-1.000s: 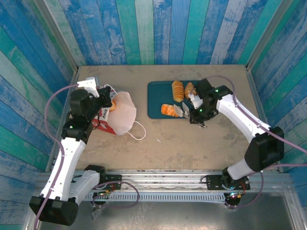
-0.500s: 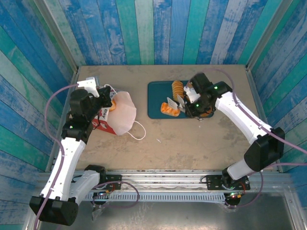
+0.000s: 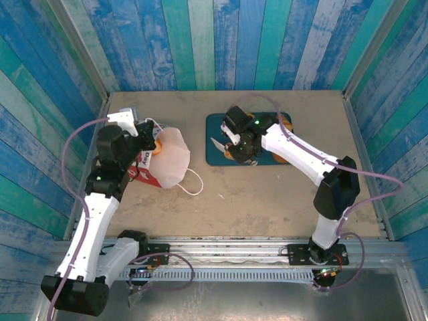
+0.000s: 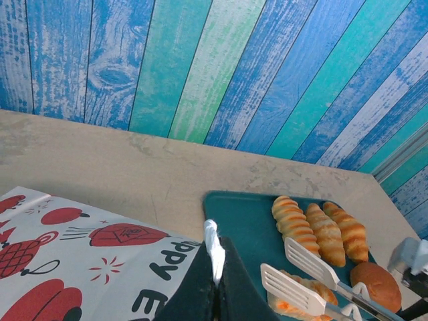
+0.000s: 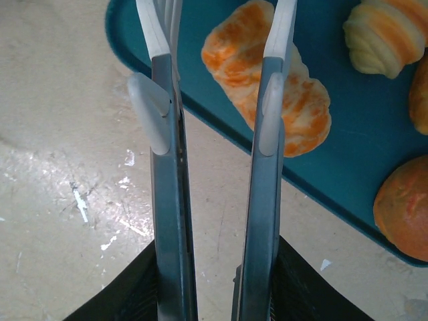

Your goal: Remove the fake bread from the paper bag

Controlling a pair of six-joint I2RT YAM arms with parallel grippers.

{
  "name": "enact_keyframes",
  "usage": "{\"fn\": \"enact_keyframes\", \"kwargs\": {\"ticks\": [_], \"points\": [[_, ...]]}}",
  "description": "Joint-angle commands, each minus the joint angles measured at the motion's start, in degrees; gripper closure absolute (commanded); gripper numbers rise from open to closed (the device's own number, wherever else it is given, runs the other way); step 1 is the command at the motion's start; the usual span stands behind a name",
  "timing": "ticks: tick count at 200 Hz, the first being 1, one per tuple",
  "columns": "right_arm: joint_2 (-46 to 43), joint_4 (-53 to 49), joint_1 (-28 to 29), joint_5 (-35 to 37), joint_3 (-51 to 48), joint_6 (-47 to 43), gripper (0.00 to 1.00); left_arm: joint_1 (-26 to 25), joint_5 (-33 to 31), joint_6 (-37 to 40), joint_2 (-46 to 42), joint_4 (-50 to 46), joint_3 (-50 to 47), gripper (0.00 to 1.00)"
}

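The left claw (image 4: 215, 261) is pinching shut on a white edge of the bag (image 3: 167, 160), holding the mouth up at the left side of the worktop (image 3: 267, 194). One orange piece of bread (image 3: 157, 146) is sitting in that mouth, just beside the left claw. The rest of the bread in sight is lying out on the tray (image 4: 244, 224). Three ridged croissants (image 4: 292, 217) are lying side by side toward the tray's far edge, and a round bun (image 4: 378, 284) is resting nearer the right arm.

The right claw (image 5: 217, 40) is hovering over the tray's near left part. Its fingers are standing parallel with a narrow gap between them and are gripping nothing. A streaked orange pastry (image 5: 231, 53) is lying flat on the tray under that gap and is reaching out past the right finger. The near rim of the tray is running slantwise just below it in the right wrist view.

The bag is lying tipped on its side, well apart from the tray. Its red shapes and dark lettering are facing the left wrist camera. A white cord handle (image 3: 194, 180) is looping out from the bag onto the bare worktop toward the near edge. Blue and green plank walls (image 3: 214, 40) are enclosing the worktop on three sides.
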Motion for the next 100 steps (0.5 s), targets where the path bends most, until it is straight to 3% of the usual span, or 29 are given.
{"fn": "enact_keyframes", "kwargs": {"ticks": [1,47,100], "points": [[1.70,-1.93,0.01,0.37,1.92,0.56,0.60,-0.03,-0.91,1.16,-2.08,-0.05,0.92,1.00],[4.28,-4.51,-0.04,2.55,2.97,-2.55,0.62,-0.03,-0.65,1.27,-2.12,-0.14,0.87,1.00],[0.41,-6.31,-0.23,5.84,-0.33,-10.42,0.70,-0.02,-0.57,0.94,-1.99,0.46,0.47,1.00]]}}
